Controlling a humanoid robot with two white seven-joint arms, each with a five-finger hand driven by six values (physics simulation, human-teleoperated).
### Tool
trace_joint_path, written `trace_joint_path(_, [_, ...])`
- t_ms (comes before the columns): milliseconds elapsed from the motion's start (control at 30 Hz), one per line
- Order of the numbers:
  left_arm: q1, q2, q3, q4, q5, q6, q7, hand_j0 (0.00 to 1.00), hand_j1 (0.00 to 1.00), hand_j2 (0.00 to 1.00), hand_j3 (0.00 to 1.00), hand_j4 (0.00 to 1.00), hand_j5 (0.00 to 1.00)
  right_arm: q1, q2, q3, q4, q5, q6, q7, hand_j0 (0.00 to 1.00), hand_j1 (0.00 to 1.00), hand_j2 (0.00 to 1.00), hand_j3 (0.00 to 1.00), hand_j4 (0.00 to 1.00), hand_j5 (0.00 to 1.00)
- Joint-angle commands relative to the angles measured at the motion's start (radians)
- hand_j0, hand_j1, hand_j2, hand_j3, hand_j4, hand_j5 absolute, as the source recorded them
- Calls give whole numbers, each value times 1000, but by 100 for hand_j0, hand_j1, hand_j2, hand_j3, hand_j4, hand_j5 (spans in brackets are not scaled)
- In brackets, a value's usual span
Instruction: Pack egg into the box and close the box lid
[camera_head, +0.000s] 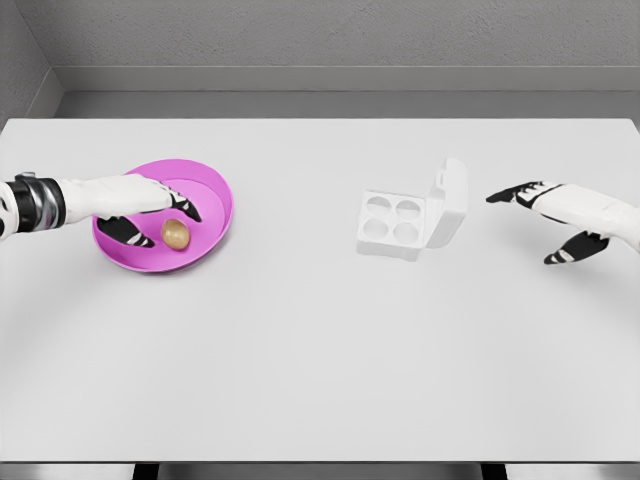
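A brown egg (176, 234) lies in a magenta bowl (212, 190) at the table's left. My left hand (158, 222) reaches over the bowl, fingers spread around the egg without closing on it. A white egg box (392, 224) with empty round cups sits right of centre, its lid (449, 202) standing open on the right side. To the right of the box hovers my right hand (545, 225), open, fingers pointing toward the lid and apart from it.
The white table (320, 350) stretches wide in front and between bowl and box. Its far edge meets a grey wall; the near edge runs along the bottom of the view.
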Motion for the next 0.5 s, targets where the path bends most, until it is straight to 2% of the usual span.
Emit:
trace_joint_path(0, [0,-2,1,1,-17,2,0,77,77,77,77,77,77,0,13,0,11,4,3,0,100,100,100,100,100,100])
trace_joint_path(467, [3,-50,-1,8,-38,2,0,77,77,77,77,77,77,0,13,0,9,6,3,0,100,100,100,100,100,100])
